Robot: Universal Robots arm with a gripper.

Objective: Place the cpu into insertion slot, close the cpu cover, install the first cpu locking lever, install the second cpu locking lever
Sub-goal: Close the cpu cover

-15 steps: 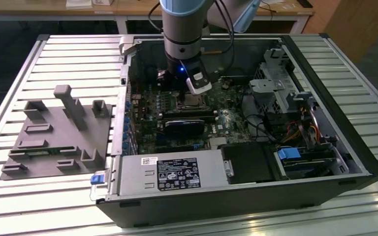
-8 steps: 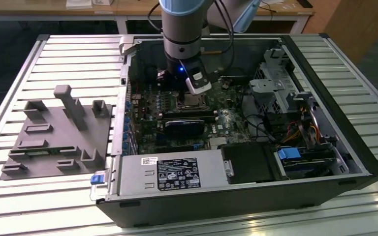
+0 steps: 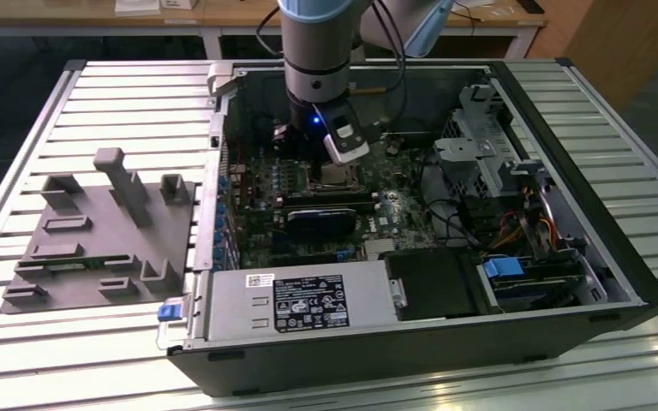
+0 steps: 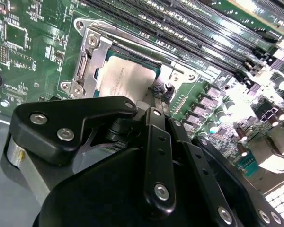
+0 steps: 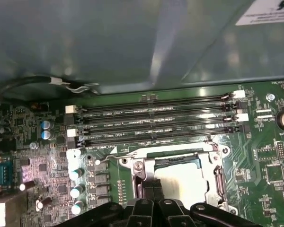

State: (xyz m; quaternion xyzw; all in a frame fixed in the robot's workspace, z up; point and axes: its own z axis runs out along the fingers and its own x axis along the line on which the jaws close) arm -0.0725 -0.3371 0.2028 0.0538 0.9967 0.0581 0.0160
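Tool (image 5: pixel 151 188) closed, tips pinched together at edge of insertion slot (image 5: pixel 217 184). cpu (image 5: pixel 182 182) sits inside insertion slot, cpu cover (image 5: pixel 178 152) lying flat around it. Memory slots (image 5: pixel 156 124) just beside insertion slot.

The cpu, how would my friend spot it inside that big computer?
Look inside the open computer case at the green motherboard. Beside the long black memory slots sits a silvery metal frame; the cpu is the flat, dull grey square inside it.
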